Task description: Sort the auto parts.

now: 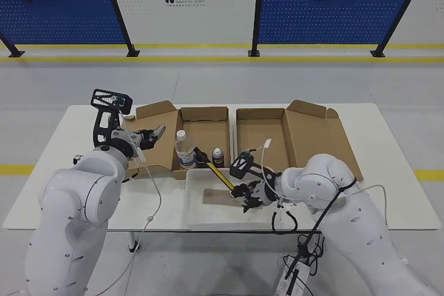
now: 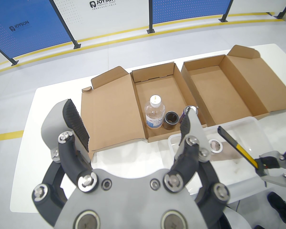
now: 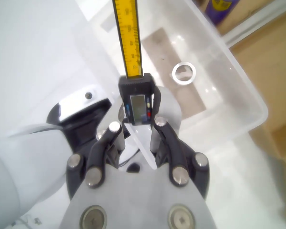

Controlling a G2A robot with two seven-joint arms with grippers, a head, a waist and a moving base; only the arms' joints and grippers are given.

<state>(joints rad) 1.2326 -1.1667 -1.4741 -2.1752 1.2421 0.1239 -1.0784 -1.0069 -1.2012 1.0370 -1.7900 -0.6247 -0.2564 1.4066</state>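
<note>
Over the clear bin (image 3: 240,91), a digital caliper (image 3: 130,36) is clamped in the right gripper (image 3: 139,110); the left gripper (image 2: 131,114) is held open. Transfer to a cardboard box (image 2: 219,89) is likely needed.

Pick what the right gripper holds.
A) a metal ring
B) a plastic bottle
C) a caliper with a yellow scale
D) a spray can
C: the right gripper is shut on the caliper, while the ring lies loose in the clear tray.
</note>
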